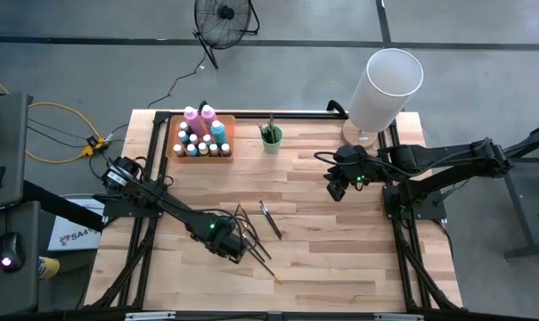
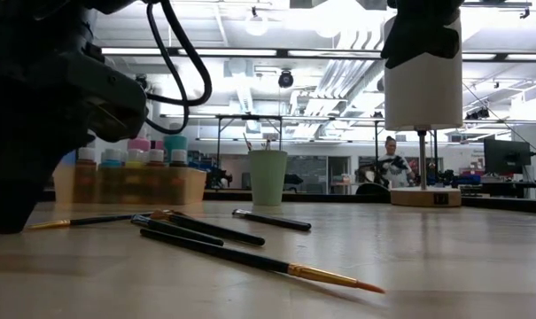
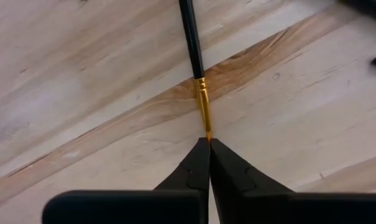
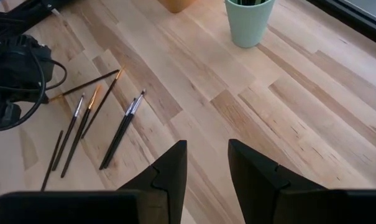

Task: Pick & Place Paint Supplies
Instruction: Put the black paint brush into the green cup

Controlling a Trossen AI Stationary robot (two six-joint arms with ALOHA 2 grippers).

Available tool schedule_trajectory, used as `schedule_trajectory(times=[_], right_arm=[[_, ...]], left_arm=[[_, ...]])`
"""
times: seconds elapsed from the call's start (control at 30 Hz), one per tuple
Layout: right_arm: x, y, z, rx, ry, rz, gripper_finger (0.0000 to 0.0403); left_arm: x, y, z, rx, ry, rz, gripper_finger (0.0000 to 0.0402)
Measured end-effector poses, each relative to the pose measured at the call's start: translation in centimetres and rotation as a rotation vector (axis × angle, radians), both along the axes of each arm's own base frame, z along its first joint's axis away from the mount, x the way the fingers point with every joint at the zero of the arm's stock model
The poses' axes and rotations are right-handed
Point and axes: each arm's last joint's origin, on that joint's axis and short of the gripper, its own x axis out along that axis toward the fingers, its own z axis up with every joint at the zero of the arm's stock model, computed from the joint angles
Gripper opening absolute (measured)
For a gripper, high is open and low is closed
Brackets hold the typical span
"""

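Observation:
Several thin dark-handled brushes (image 1: pixel 256 239) lie flat on the wooden table (image 1: pixel 340 259), loosely fanned; two more (image 1: pixel 270 219) lie a little farther right. My left gripper (image 1: pixel 226 250) stands over the near-left end of the group, pointing down, shut on one brush (image 3: pixel 194 43) at its gold-ferrule end. My right gripper (image 1: pixel 338 189) hovers open above the table's right part, holding nothing. Small paint bottles and taller pink and blue ones (image 1: pixel 200 134) stand in the orange tray (image 1: pixel 228 134) at the far left. The green cup (image 1: pixel 271 138) beside it holds brushes upright. My left gripper pinches the brush's tip end, just past the gold ferrule (image 3: pixel 204 118), between its two fingertips (image 3: pixel 194 168). The fingers come from above, pointing down, at the very end of the brush. The brush still lies flat on the table, handle (image 2: pixel 99 219) stretching away from the fingers.
A tall white cylinder on a wooden base (image 1: pixel 385 85) stands at the far right corner. Black frame rails (image 1: pixel 278 114) run along the table's edges. Bare wood lies between the brushes and my right arm (image 1: pixel 429 165).

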Motion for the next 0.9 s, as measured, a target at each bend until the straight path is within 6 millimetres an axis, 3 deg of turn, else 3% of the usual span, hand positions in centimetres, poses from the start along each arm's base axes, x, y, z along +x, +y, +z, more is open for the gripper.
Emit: schedule_trajectory(times=[0.27,0.9], right_arm=[[0.0,0.0,0.0,0.003,0.000,0.002,0.0111],[0.1,0.1,0.1,-0.014,0.004,0.057,0.0111]], left_arm=[[-0.1,0.1,0.3,0.020,-0.020,-0.034,0.0000],[-1.6,1.0,6.0,-0.020,-0.175,-0.067,0.0000]])
